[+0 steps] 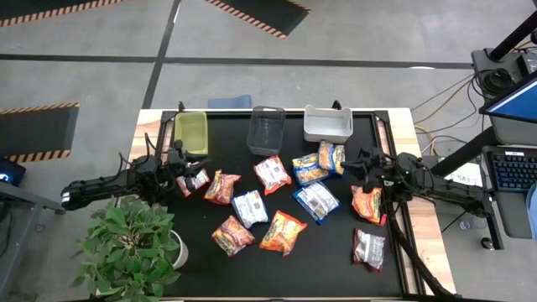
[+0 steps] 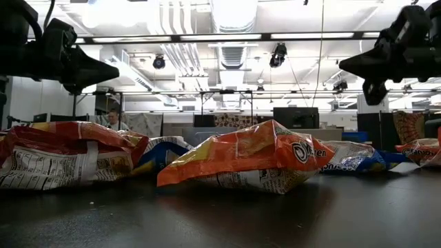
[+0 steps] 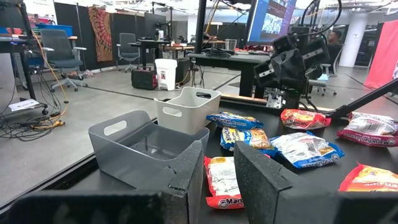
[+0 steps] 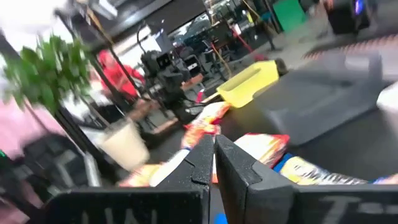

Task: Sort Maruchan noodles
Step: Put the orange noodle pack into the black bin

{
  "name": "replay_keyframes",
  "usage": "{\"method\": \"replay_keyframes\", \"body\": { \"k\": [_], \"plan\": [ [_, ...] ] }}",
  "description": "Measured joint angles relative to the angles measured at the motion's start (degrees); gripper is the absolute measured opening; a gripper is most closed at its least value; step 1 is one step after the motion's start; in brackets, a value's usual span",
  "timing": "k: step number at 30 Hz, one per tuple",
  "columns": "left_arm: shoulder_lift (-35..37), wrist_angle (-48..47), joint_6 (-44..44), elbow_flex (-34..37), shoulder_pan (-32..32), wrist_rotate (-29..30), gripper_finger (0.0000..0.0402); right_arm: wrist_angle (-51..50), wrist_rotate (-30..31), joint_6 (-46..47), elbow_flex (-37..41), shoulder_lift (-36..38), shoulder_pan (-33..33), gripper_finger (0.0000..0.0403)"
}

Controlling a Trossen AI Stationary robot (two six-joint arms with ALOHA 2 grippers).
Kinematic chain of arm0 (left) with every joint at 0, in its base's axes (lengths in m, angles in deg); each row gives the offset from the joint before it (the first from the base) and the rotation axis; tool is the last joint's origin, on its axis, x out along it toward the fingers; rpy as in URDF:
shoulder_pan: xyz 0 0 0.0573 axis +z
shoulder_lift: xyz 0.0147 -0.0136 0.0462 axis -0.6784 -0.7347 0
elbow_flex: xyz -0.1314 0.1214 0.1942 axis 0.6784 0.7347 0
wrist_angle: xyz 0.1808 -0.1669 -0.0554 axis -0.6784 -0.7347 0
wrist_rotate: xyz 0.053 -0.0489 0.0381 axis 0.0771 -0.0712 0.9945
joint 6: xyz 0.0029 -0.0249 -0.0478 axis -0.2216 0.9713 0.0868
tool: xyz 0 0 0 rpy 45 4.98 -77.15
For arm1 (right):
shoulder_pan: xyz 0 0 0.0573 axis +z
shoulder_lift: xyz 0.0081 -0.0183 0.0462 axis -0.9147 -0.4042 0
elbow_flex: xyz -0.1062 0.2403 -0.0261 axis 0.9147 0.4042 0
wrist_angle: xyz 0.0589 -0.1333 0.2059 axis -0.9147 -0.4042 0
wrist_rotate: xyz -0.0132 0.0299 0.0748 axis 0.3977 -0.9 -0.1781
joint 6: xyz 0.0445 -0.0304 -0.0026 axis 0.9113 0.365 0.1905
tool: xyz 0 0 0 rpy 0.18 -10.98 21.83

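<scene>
Overhead, eleven Maruchan noodles packets (image 1: pixel 284 232) lie scattered across the black table (image 1: pixel 336 273), none of them in a bin. By colour that looks like four orange-red, four blue-and-yellow and three white-and-red, though two are hard to class. From the table's centre, most sit in a loose cluster in the middle. One orange-red packet (image 1: pixel 368 204) lies at about 3 o'clock and one silver-and-red packet (image 1: pixel 369 248) at about 4 o'clock. Three bins stand along the far edge: the green bin (image 1: pixel 191 132) at 11 o'clock, the dark bin (image 1: pixel 267 130) at 12 and the white bin (image 1: pixel 327 123) at 1. The left gripper (image 1: pixel 179 164) hangs at 9 o'clock, fingers parted with nothing between them, beside a white-and-red packet (image 1: pixel 197 179). The right gripper (image 1: pixel 362 161) hangs at 3 o'clock, fingers pressed together, empty.
</scene>
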Motion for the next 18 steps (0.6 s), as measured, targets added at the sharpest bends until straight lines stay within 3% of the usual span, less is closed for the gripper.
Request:
{"method": "replay_keyframes", "body": {
  "k": [2,5,8,13,18],
  "plan": [
    [0.0,0.3,0.7,0.0,0.0,0.0,0.0075,0.3,0.0,1.0,0.0,0.0,0.0,0.0009],
    [0.0,2.8,13.3,0.0,-0.1,-2.6,0.0075,0.3,0.0,0.6,0.0,0.0,0.0,0.0009],
    [0.0,6.9,19.2,0.0,-0.2,-3.9,0.0075,0.3,0.3,0.2,0.0,0.0,0.0,0.0009],
    [-1.6,14.8,21.2,1.5,-1.2,-9.4,0.0075,0.2,0.5,0.5,-0.2,-0.5,0.0,0.0009],
    [-5.8,25.7,21.2,1.5,-2.8,-9.9,0.0075,4.3,0.5,2.2,-0.4,-2.7,0.0,0.0009]
  ]
}}
